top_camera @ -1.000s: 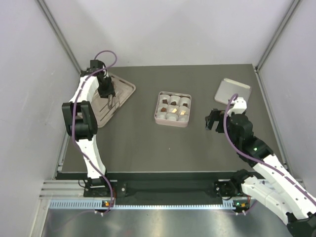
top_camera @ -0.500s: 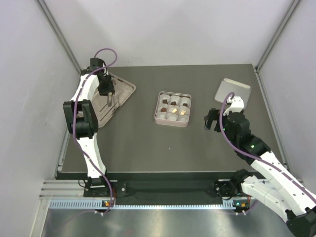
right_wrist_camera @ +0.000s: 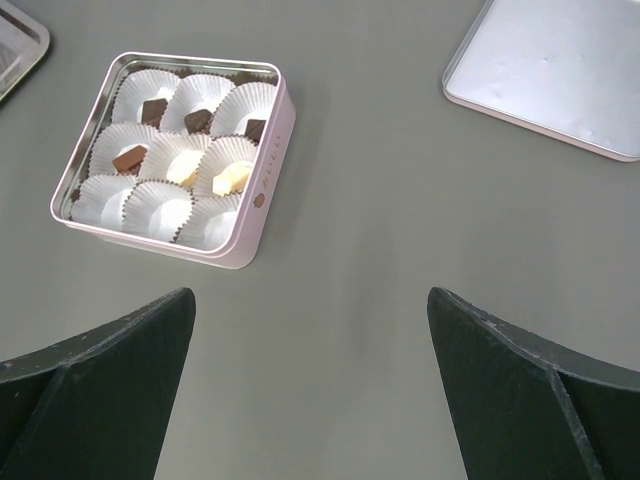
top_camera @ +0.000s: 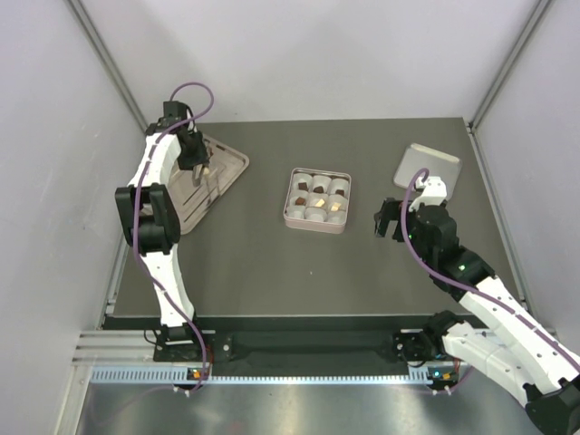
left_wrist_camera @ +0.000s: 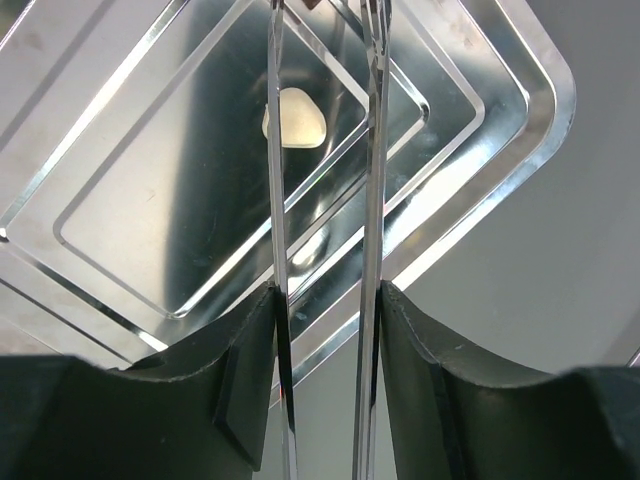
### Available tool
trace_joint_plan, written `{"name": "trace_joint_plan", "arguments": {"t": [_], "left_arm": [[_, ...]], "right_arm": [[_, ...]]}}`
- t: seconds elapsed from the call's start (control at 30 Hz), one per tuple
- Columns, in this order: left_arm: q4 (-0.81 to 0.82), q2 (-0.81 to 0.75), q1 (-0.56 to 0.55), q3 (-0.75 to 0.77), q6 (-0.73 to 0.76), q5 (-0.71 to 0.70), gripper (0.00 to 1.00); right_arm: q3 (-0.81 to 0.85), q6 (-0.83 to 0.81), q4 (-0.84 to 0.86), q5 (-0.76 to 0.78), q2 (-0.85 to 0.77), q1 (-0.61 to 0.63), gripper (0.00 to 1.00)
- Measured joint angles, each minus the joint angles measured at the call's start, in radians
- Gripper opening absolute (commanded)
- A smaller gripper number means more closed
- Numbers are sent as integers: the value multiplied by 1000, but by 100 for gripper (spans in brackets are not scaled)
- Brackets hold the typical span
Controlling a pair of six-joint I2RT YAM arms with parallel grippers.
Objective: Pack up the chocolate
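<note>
A cream-white chocolate [left_wrist_camera: 295,117] and a brown one lie on the silver tray [left_wrist_camera: 150,200] at the table's far left [top_camera: 231,163]. My left gripper [left_wrist_camera: 327,295] hangs over that tray [top_camera: 198,161], shut on thin metal tweezers [left_wrist_camera: 375,150]. Their two blades stand a little apart and run out of the top of the left wrist view. The pink square tin [right_wrist_camera: 265,180] in the middle [top_camera: 316,200] holds dark [right_wrist_camera: 153,110], brown [right_wrist_camera: 130,158] and cream [right_wrist_camera: 232,178] chocolate pieces in white paper cups. My right gripper [right_wrist_camera: 310,300] is open and holds nothing, right of the tin [top_camera: 388,222].
The tin's lid [top_camera: 427,167] lies flat at the far right of the dark table [right_wrist_camera: 560,60]. Grey walls close in the table on the left, right and back. The tray sits close to the left wall.
My left gripper has pulled back toward the far edge of the tray, and the tweezers' blades have spread a little. The right arm has edged slightly left.
</note>
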Motion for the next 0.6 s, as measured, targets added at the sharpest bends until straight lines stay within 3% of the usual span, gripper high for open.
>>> {"name": "trace_joint_plan", "arguments": {"t": [0.6], "left_arm": [[-3, 69, 0, 56, 78, -9, 50]], "right_arm": [[0, -2, 3, 7, 7, 0, 100]]}}
